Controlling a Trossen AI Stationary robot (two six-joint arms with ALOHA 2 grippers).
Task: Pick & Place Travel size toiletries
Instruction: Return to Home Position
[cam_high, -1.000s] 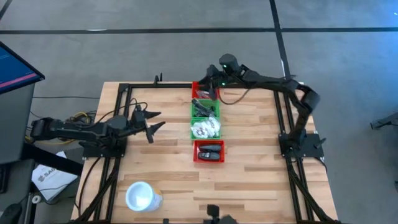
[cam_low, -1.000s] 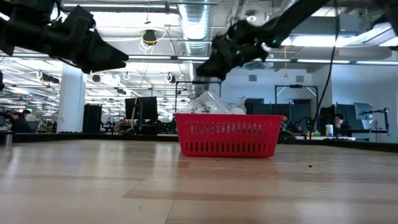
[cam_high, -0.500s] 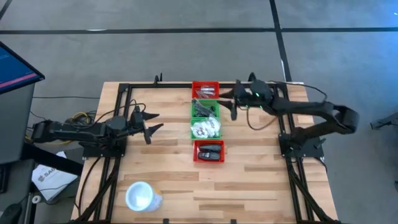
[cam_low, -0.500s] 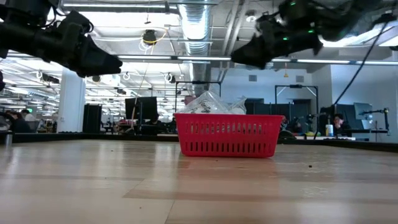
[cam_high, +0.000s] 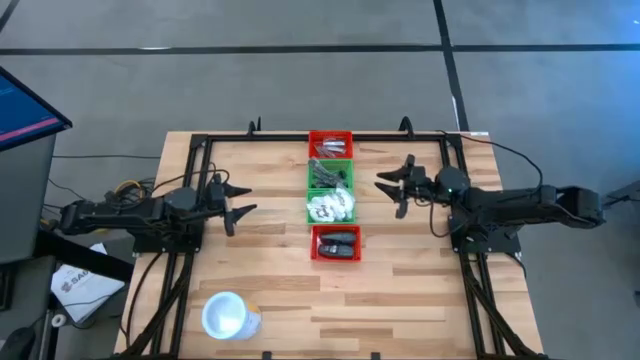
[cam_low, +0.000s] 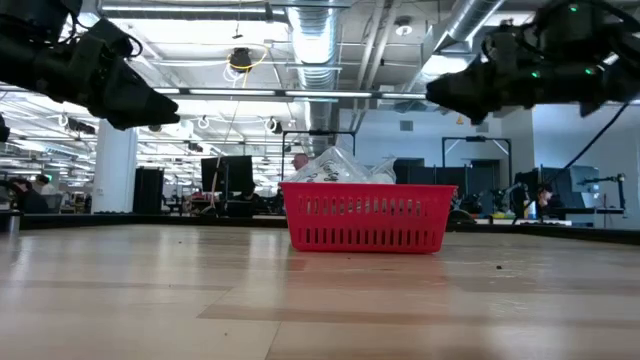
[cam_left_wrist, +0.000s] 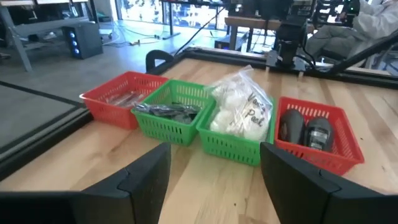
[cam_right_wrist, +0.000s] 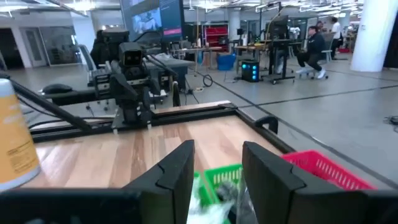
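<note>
Four bins stand in a row down the table's middle. The far red bin (cam_high: 330, 144) holds slim silver-grey tubes (cam_left_wrist: 122, 98). A green bin (cam_high: 330, 173) holds dark items (cam_left_wrist: 168, 111). The other green bin (cam_high: 330, 207) holds clear packets showing white (cam_left_wrist: 244, 112). The near red bin (cam_high: 336, 244) holds black oblong pieces (cam_left_wrist: 306, 127). My left gripper (cam_high: 243, 199) hovers open to the left of the row, pointing at it. My right gripper (cam_high: 386, 192) hovers open to the right of the green bins, with nothing between its fingers (cam_right_wrist: 175, 169).
A white round cup (cam_high: 228, 316) stands near the table's front left corner. Black frame rails (cam_high: 455, 170) run along the table's left, right and far edges. Bare wood lies on either side of the bin row and in front of it.
My right gripper has swung away from above the far red bin, toward the table's right and near edges, levelling out beside the green bins. My left gripper has drawn back slightly toward the table's left edge. The bins have kept still.
</note>
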